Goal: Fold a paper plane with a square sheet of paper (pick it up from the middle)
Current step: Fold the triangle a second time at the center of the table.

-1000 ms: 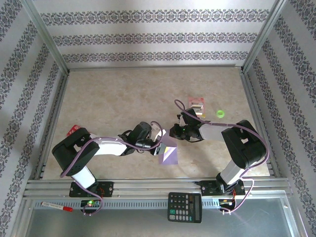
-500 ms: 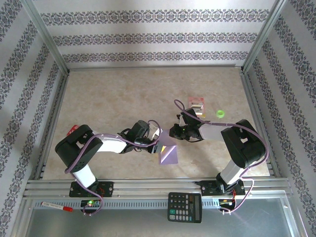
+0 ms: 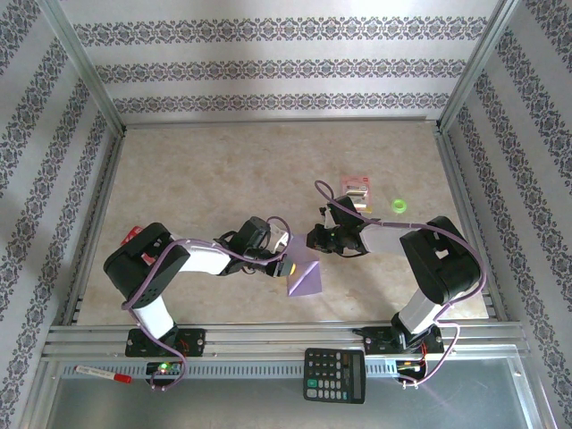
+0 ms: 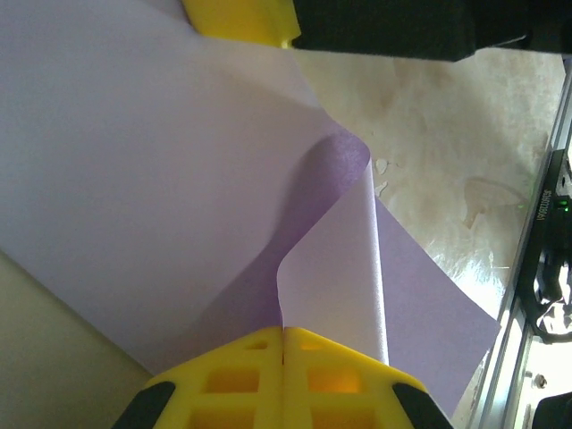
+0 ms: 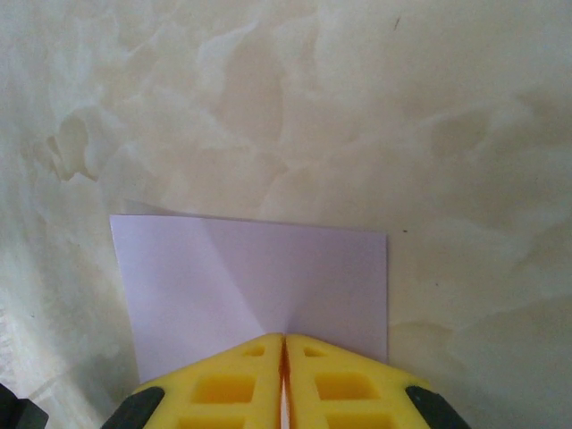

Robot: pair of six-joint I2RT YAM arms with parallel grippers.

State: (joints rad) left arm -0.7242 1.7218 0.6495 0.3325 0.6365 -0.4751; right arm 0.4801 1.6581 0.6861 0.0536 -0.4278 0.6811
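The left fingers [image 4: 232, 386] are pinching a raised fold at the left side of the sheet [image 3: 306, 279], while the right fingers [image 5: 223, 390] are clamping its far edge, so it is lying between both arms at the near middle of the table [image 3: 223, 179].

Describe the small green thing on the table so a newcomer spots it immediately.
Start at the marbled table, right half, beyond the right arm. Beside the red-and-white packet, to its right, lies the small green item: round and bright, unlike the flat rectangular packet.
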